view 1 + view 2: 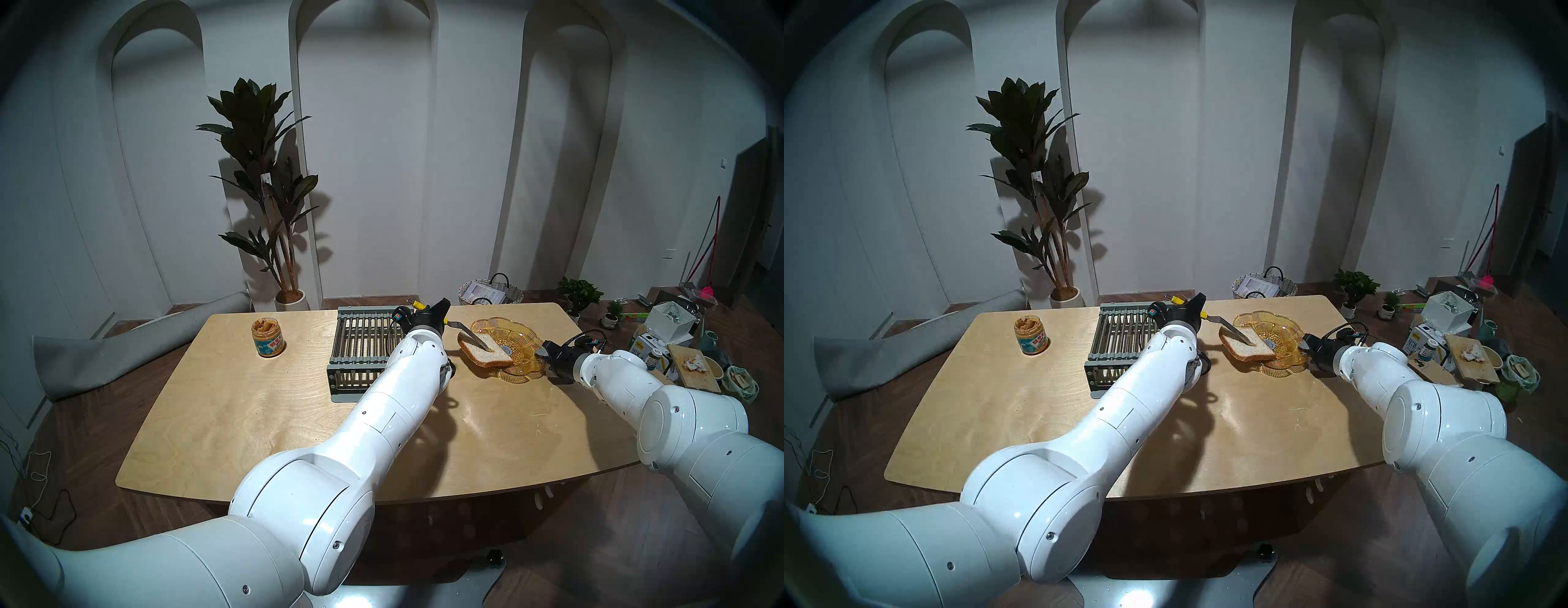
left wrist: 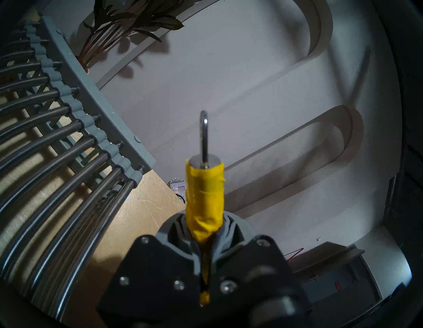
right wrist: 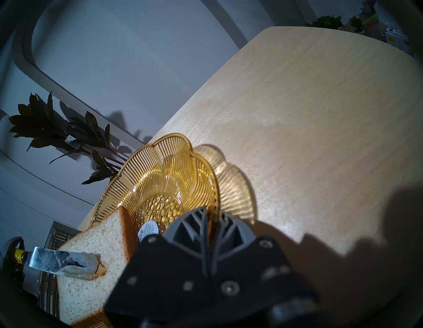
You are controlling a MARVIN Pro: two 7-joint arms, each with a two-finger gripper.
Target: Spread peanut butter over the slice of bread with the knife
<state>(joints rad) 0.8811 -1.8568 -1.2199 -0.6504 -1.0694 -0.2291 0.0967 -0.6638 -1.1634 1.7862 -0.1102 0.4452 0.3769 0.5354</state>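
The slice of bread (image 1: 479, 354) (image 1: 1244, 350) leans tilted on the near-left rim of the amber glass dish (image 1: 496, 329) (image 3: 160, 165). My left gripper (image 1: 441, 312) (image 2: 204, 231) is shut on the yellow handle of the knife (image 2: 204, 199). The knife's blade (image 1: 473, 335) (image 3: 61, 263) lies across the top of the bread (image 3: 91, 286), with a tan peanut butter smear (image 3: 100, 270) at its tip. My right gripper (image 1: 544, 349) (image 3: 211, 220) is shut on the dish's right rim. The open peanut butter jar (image 1: 267, 338) (image 1: 1030, 335) stands at the table's far left.
The grey slatted rack (image 1: 369, 344) (image 2: 57, 114) stands just left of my left gripper, between the jar and the dish. The wooden table (image 1: 297, 403) ends just behind the dish. A potted plant (image 1: 263, 191) and a basket (image 1: 490, 291) stand behind the table; clutter lies on the floor at right.
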